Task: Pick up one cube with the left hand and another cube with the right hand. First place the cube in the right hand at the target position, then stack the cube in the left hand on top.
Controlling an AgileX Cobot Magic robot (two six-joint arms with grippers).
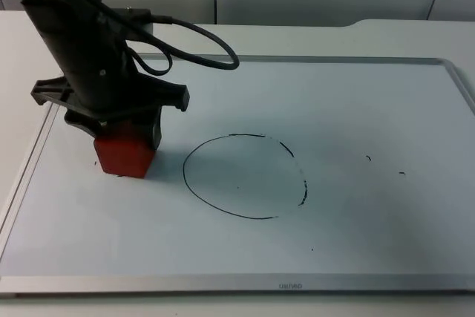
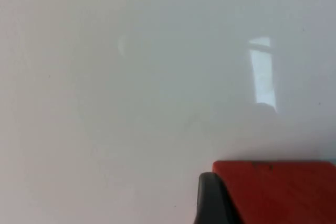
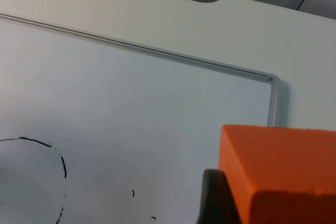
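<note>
Fingers (image 1: 154, 130) of the left gripper (image 1: 122, 146) are clamped on a red cube (image 1: 124, 155), one black fingertip (image 2: 212, 200) pressed flat against the cube's side in the left wrist view. I read the cube as sitting at or just above the board; I cannot tell whether it touches.

Largest thing under the fingers: the whiteboard (image 1: 356, 109), lying flat on the white table (image 1: 415, 35) with a silver frame around it. The left arm (image 1: 74, 42) comes down steeply onto the board's left part.

Next in size, the hand-drawn black circle (image 1: 245, 176) near the middle of the board. It lies just beside the left gripper's fingers, toward the board's centre, apart from the red cube. I see nothing inside it.

Right gripper (image 3: 226, 203): in its wrist view I see a black fingertip (image 3: 212, 198) set against the side of an orange cube (image 3: 278, 177), so the fingers are grasping that cube. It is held up off the board, with the board's far corner and frame beyond the fingers and an arc of the circle off to the side, well apart from the cube.

Smallest: a few short black pen marks (image 1: 369, 158) on the board, between the circle and the frame's right edge, well away from the left gripper's fingers.
</note>
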